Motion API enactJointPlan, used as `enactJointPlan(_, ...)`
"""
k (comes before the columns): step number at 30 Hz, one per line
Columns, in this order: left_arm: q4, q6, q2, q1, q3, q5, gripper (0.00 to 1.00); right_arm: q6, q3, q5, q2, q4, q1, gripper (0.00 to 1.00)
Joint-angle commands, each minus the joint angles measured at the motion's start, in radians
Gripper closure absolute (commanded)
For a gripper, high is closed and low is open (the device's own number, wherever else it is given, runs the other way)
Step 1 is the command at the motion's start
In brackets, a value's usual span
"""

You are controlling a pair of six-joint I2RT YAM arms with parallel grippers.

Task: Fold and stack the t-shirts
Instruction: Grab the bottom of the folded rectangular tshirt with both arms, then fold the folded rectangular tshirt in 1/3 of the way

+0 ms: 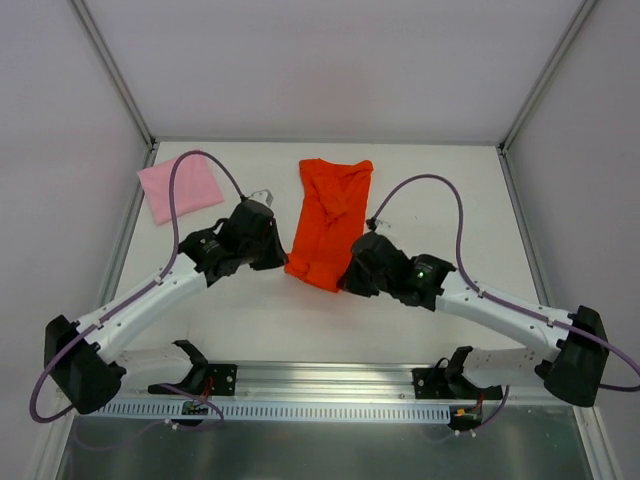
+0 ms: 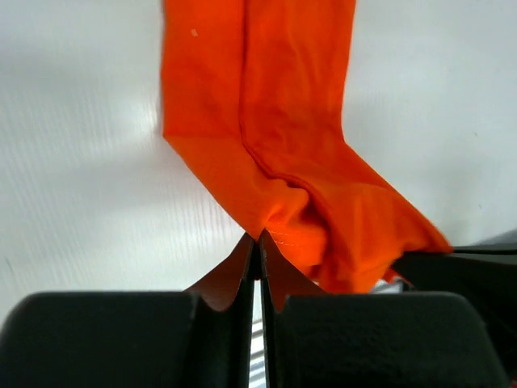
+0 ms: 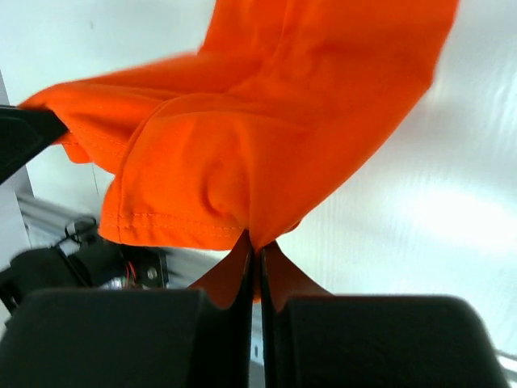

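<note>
Left wrist view: left gripper (image 2: 258, 236) clenched, grasping one near corner of the orange-red t-shirt (image 2: 283, 121) at its hem. Right wrist view: right gripper (image 3: 257, 236) clenched too, grasping the other near corner, with the stitched hem hanging just beside the fingers. From top external: near end of this shirt bunched between both grippers, far end lying flat on the white bench (image 1: 440, 170). Farther to the left, well apart, pink t-shirt (image 1: 180, 190) as a small folded square on the bench.
</note>
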Motion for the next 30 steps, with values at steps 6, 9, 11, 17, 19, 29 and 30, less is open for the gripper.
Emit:
enactJointPlan(6, 0.085, 0.193, 0.275, 0.152, 0.225, 0.017, 1.00, -0.347, 0.179, -0.103, 0.099, -0.014, -0.274, 0.99)
enactJointPlan(9, 0.101, 0.222, 0.383, 0.159, 0.312, 0.035, 1.00, -0.406, 0.248, -0.149, 0.191, -0.006, -0.339, 0.99)
enactJointPlan(11, 0.114, 0.229, 0.461, 0.169, 0.369, 0.043, 1.00, -0.430, 0.284, -0.186, 0.257, 0.023, -0.389, 0.99)
enactJointPlan(17, 0.116, 0.240, 0.631, 0.223, 0.508, 0.049, 1.00, -0.455, 0.331, -0.257, 0.385, 0.064, -0.478, 0.99)
enactJointPlan(19, 0.111, 0.258, 0.673, 0.232, 0.548, 0.054, 1.00, -0.459, 0.343, -0.286, 0.424, 0.084, -0.517, 0.99)
enactJointPlan(29, 0.111, 0.242, 0.866, 0.277, 0.650, 0.069, 1.00, -0.506, 0.513, -0.360, 0.656, 0.058, -0.572, 0.99)
enactJointPlan(30, 0.114, 0.240, 0.874, 0.280, 0.648, 0.074, 1.00, -0.506, 0.522, -0.360, 0.674, 0.057, -0.577, 0.99)
